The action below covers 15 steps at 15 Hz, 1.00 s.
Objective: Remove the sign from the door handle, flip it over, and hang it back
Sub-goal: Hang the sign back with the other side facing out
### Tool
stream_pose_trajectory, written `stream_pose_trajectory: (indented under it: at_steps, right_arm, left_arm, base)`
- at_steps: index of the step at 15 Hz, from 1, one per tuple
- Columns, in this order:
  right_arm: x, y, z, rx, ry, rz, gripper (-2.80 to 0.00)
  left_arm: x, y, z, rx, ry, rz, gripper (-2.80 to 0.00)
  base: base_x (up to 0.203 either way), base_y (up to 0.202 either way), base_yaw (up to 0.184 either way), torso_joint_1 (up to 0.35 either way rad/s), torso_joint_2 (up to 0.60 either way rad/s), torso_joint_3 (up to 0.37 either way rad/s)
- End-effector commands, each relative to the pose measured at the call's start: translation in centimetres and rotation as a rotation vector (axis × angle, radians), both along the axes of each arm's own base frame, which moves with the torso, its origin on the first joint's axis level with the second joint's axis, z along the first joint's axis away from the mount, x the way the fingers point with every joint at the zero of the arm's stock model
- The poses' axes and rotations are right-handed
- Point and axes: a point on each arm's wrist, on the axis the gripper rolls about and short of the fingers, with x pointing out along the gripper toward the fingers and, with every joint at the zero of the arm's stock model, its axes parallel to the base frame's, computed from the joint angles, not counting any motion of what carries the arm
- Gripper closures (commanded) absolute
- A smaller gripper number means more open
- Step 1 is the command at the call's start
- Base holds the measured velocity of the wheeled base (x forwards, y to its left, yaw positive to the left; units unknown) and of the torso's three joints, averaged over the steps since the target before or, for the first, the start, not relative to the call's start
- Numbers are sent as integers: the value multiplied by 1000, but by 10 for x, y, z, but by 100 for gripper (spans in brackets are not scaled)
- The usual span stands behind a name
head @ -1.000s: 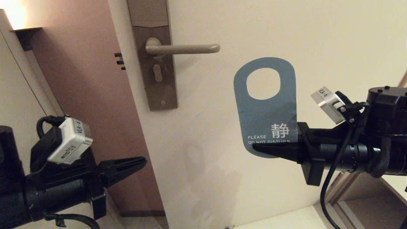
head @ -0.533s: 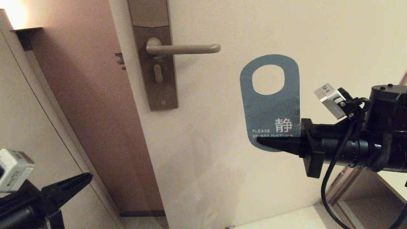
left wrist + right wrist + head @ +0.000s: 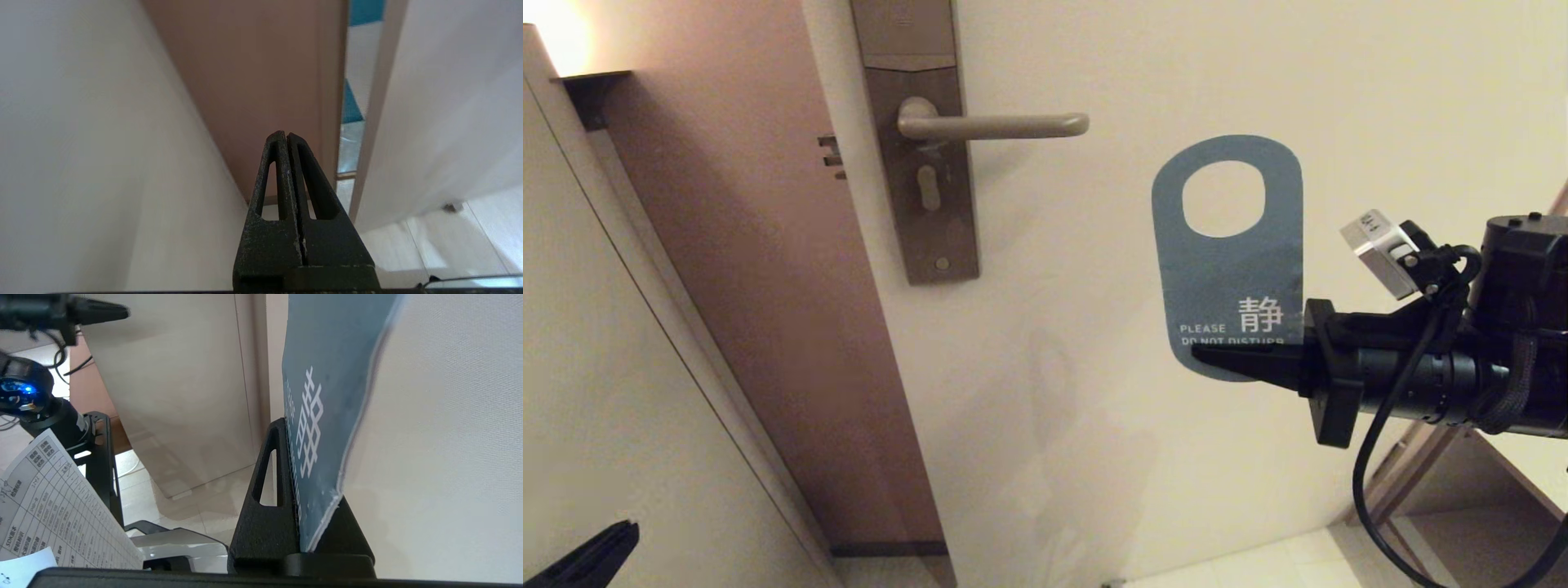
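Cream door (image 3: 1094, 286) behind | head: teal sign (image 3: 1229, 269) upright, right of bare round-bar door handle (image 3: 992, 125), right gripper (image 3: 1205, 357) pinching its bottom edge | left wrist: left gripper (image 3: 286, 136) bottom centre, jaws pressed together | right wrist: sign's thin laminated edge.

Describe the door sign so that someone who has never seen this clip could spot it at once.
Start at the pale door and its bronze lever handle. To the handle's right and lower, the right gripper holds the sign upright by its bottom edge. It is the only teal card, with a large oval hole and white "PLEASE DO NOT DISTURB" lettering.
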Motion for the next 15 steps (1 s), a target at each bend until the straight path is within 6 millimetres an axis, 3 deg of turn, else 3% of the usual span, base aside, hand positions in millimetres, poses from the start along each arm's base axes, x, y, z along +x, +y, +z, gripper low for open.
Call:
stream_pose_trajectory:
  at_steps: [1,7,15]
  right_arm:
    - [0,-1,1,2,-6,-2,0]
    - [3,-1,5,8,-20,-4,0]
    - [9,-3,0,1,-1,-22,0]
  left_arm:
    - [-19,1,-4,-10,-80,10,0]
    - [-72,0,-39,-51,-191,-39,0]
    - [-74,0,-44,-93,-171,-57,0]
  base:
    - [0,0,0,0,0,0]
    - [0,0,0,0,0,0]
    - [0,0,0,0,0,0]
